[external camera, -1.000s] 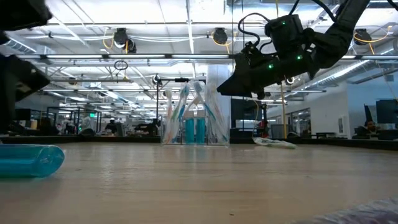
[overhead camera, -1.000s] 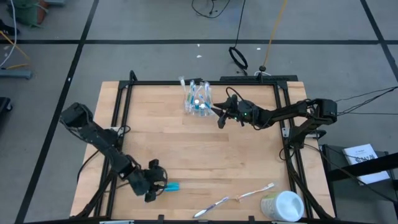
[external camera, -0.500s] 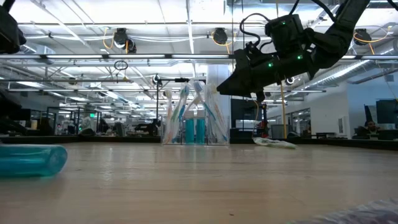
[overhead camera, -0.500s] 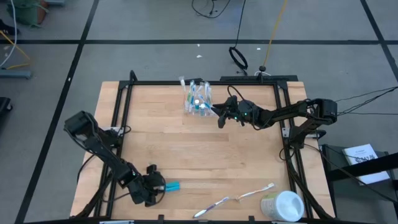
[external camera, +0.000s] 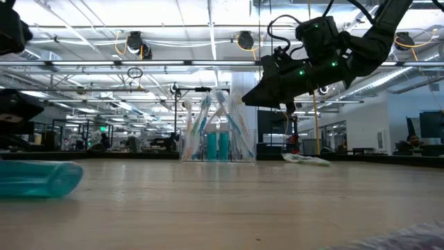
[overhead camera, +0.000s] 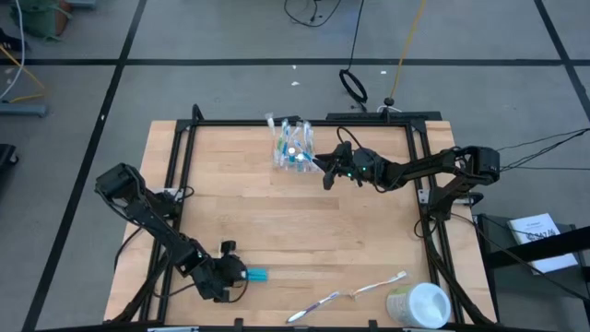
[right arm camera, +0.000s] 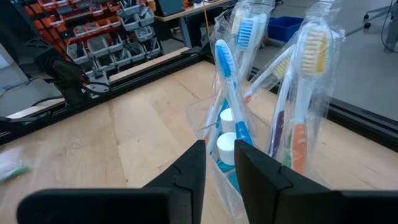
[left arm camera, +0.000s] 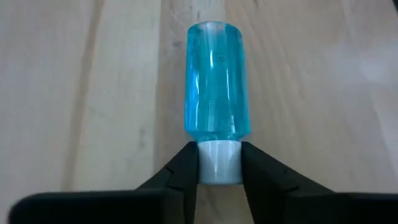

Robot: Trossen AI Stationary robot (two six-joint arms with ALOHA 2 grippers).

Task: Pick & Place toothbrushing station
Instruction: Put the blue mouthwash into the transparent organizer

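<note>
low over the table's near side, left pincer (left arm camera: 219, 163) clamps toothpaste tube (left arm camera: 217, 87)'s cap.

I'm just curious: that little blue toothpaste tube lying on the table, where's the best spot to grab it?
Probably at the white cap, coming in along the tube's length. The toothpaste tube lies flat, and the left tool already pinches that narrower, stiffer end from both sides.
</note>
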